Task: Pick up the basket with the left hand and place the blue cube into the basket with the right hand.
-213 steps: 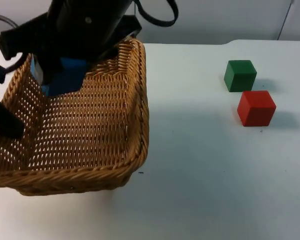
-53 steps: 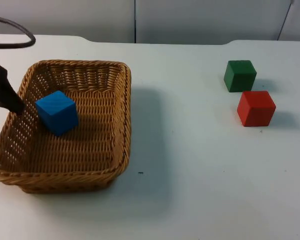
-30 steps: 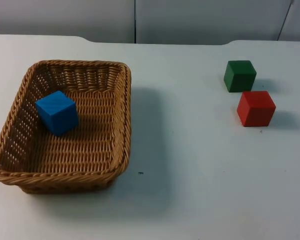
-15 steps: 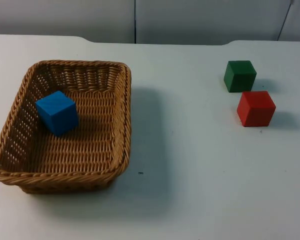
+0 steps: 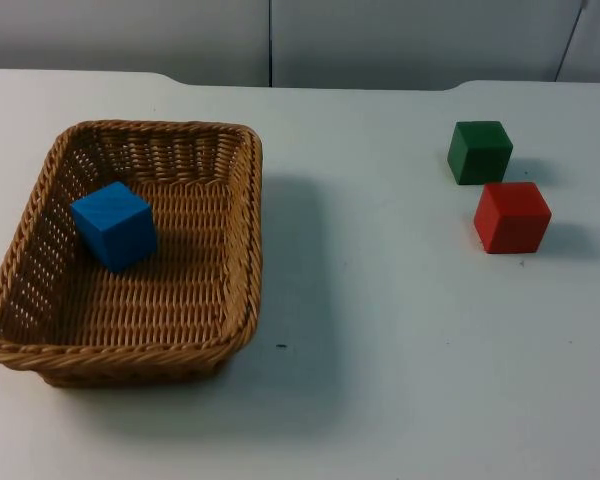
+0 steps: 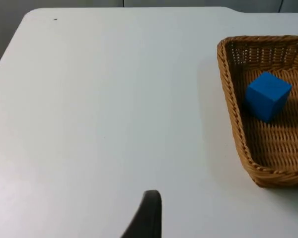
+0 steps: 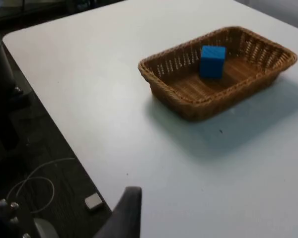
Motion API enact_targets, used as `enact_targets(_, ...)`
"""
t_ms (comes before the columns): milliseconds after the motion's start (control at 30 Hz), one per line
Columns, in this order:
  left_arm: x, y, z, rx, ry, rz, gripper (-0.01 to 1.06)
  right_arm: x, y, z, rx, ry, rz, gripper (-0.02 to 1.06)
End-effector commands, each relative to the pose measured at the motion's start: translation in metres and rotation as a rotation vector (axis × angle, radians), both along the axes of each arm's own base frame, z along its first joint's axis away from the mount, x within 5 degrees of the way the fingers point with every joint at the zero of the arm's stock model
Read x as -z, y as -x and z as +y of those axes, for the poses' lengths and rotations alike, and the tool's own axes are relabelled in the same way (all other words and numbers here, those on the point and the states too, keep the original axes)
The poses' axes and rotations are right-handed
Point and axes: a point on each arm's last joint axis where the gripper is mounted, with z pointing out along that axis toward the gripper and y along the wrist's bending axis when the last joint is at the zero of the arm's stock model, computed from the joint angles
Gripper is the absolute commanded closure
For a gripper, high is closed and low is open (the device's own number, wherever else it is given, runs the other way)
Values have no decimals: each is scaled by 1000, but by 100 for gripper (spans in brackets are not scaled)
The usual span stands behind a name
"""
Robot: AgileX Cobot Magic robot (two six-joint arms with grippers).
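The woven wicker basket (image 5: 130, 352) rests flat on the white table at the left, and nothing is holding it. The blue cube (image 5: 114, 225) lies inside it, near its left wall. In the left wrist view, the basket (image 6: 231, 104) and the cube (image 6: 268, 95) lie well away from the left gripper's fingertip (image 6: 150, 213), which hangs over bare table. The right gripper's fingertip (image 7: 126, 213) hovers near the table's edge, far from the basket (image 7: 164, 89) and cube (image 7: 212, 61). Both grippers are open and hold nothing.
A green cube (image 5: 479, 151) and a red cube (image 5: 512, 216) stand close together at the right of the table. In the right wrist view the table edge (image 7: 64, 124) drops to a dark floor with a small grey object (image 7: 93, 201).
The basket, earlier tilted up with the right arm over it, has come down flat with the cube inside. The left gripper left its left rim and withdrew. Only the grippers moved in the last second.
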Motion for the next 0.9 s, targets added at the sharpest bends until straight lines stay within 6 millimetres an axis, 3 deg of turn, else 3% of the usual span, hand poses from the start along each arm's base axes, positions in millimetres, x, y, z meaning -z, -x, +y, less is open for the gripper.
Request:
enact_targets(0, -1, 0, 0, -6, 9, -30, 23, 4, 0, -3, 29, 26, 21, 9)
enact_targets(867, 4, -6, 0, -3, 12, -35, 23, 13, -8, 0, 70, 33, 22, 8)
